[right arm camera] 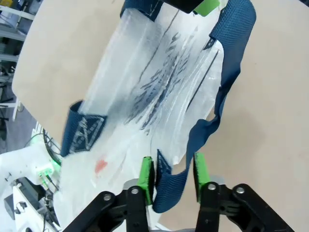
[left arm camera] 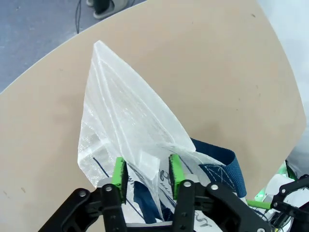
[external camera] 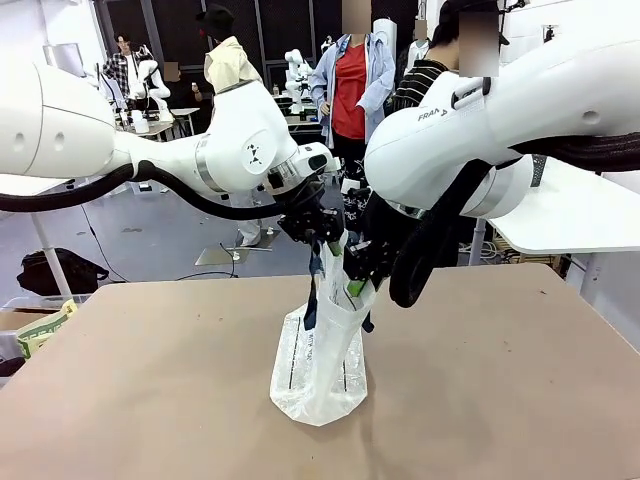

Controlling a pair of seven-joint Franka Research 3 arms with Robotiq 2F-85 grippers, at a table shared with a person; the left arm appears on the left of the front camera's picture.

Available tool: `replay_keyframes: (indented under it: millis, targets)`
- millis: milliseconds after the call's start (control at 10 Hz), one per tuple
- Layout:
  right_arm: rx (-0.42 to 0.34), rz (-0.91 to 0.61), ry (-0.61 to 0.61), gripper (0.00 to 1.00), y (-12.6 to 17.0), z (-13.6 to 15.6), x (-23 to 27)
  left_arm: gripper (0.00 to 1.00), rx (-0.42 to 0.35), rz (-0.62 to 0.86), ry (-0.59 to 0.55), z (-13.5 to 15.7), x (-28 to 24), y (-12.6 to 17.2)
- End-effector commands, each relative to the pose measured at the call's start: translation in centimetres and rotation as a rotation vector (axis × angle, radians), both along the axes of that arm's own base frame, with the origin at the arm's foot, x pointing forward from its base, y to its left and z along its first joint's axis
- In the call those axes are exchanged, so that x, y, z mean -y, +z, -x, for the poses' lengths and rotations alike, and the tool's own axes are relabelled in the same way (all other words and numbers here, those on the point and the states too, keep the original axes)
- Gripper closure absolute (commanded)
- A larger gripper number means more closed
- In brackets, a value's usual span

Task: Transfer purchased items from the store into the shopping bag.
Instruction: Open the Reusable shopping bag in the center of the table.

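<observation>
Container: one shopping bag (external camera: 318, 370), standing upright on the surface (external camera: 150, 380), about midway between its left and right edges and somewhat toward the near edge. The base rests on the surface and the top is drawn up narrow between the two hands. The contents cannot be made out through the wall.

Appearance: translucent white plastic, creased, with dark printed lines and text (right arm camera: 154, 82) down the side. The navy webbing strap (right arm camera: 227, 72) has cross-stitched ends, and there is a small red mark (right arm camera: 100, 166) near the rim.

Left hand (left arm camera: 147, 176): at the bag's top edge, fingers partly spread, with a fold of the white wall standing between the green pads (left arm camera: 119, 173).

Right hand (right arm camera: 174, 176): at the opposite side of the top, fingers partly spread astride a bunched loop of the strap. It is not visibly clamped.
</observation>
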State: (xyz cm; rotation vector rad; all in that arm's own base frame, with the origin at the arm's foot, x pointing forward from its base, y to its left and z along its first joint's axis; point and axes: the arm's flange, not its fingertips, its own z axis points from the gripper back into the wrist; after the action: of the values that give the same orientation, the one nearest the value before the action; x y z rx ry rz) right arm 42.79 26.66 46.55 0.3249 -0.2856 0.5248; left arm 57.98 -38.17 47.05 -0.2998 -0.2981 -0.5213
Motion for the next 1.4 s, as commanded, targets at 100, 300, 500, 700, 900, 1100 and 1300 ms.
replay_keyframes:
  millis: [100,300,500,700,900,1100,1300]
  targets:
    - [0.017,-0.022,-0.018,1.0,-0.1,-0.4,-0.4,1.0,0.022,-0.023,0.027,0.4,-1.0,0.5]
    - [0.024,-0.01,-0.032,1.0,0.0,-0.5,-0.4,1.0,0.034,-0.037,0.048,0.5,-2.8,1.2]
    - [0.044,0.033,-0.067,1.0,0.1,-0.8,-0.4,1.0,0.066,-0.077,0.018,1.0,-6.6,1.8]
    - [0.045,0.074,-0.098,1.0,0.1,-1.0,-0.4,1.0,0.049,-0.105,0.033,1.5,-11.7,1.7]
    - [0.037,0.119,-0.143,1.0,-0.1,-1.4,-0.4,1.0,0.028,-0.146,0.075,2.8,-16.6,1.9]
    - [0.04,0.139,-0.157,1.0,-0.2,-1.4,-0.2,1.0,0.005,-0.229,0.113,4.2,-21.4,2.0]
    - [0.038,0.137,-0.167,1.0,-0.3,-1.3,-0.1,1.0,0.026,-0.193,0.164,4.9,-24.1,2.1]
